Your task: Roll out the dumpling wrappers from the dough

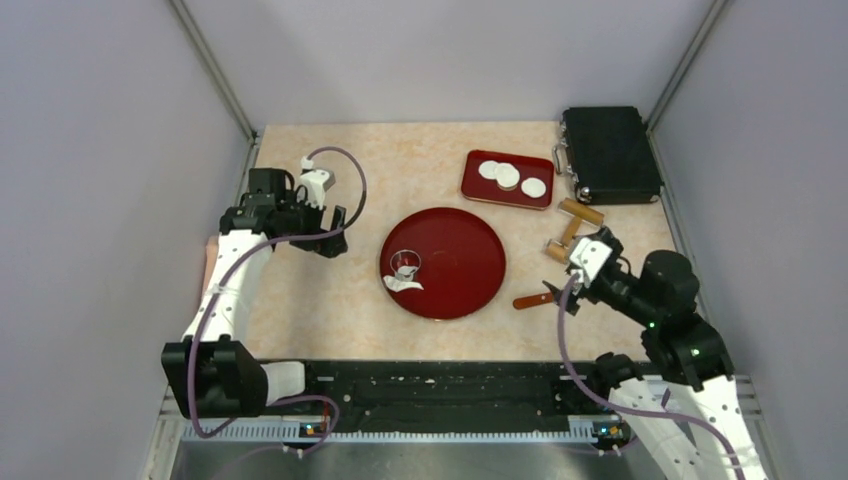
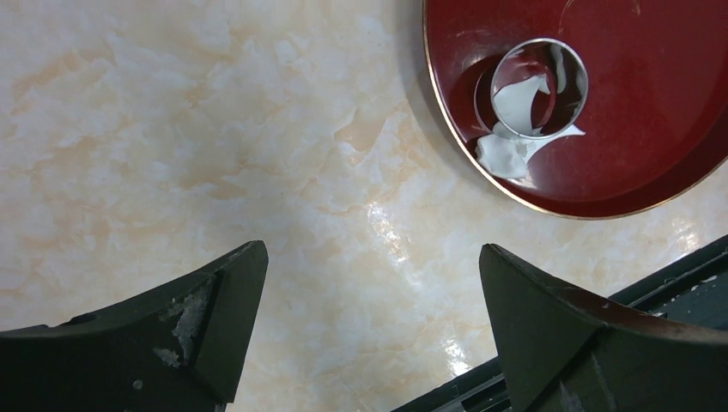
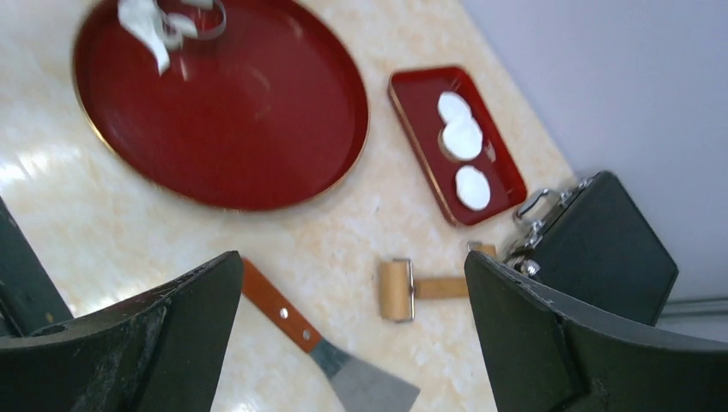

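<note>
Plainly, left gripper (image 2: 369,330) and right gripper (image 3: 354,343) gape, empty. Dough (image 2: 502,159) lies ahead of left's right jaw, wrappers (image 3: 464,137) ahead of right's.

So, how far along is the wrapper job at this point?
Done: three dumpling wrappers lie on the rectangular red tray. In hand: nothing; both arms' jaws stand open and empty, and the spatula and wooden roller lie on the table. Left: only ragged dough scraps at the metal ring on the round red tray, perhaps enough to re-roll.
</note>
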Action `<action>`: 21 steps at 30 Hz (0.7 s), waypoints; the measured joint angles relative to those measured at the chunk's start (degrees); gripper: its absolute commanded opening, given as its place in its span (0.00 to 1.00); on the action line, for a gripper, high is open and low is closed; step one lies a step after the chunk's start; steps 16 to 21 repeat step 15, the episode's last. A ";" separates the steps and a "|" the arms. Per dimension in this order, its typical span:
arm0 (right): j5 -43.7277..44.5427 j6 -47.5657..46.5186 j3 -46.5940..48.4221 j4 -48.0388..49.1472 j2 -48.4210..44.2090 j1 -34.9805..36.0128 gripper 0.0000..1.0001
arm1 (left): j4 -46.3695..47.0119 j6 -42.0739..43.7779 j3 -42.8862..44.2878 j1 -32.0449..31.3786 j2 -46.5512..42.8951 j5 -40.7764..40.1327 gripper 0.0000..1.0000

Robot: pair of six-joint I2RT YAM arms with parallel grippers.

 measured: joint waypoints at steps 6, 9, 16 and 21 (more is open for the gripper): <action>0.35 17.57 7.96 3.72 -1.95 0.00 0.99 | 0.17 -1.01 1.29 0.00 -4.98 0.68 0.99; 4.90 25.03 8.66 5.49 -3.45 -1.11 0.99 | 1.53 -1.73 -0.87 0.00 -12.28 -0.72 0.99; 17.77 28.33 10.78 6.91 -5.75 -2.82 0.99 | 7.23 -5.46 -6.49 0.02 -30.84 -6.43 0.99; 17.77 28.33 10.78 6.91 -5.75 -2.82 0.99 | 7.23 -5.46 -6.49 0.02 -30.84 -6.43 0.99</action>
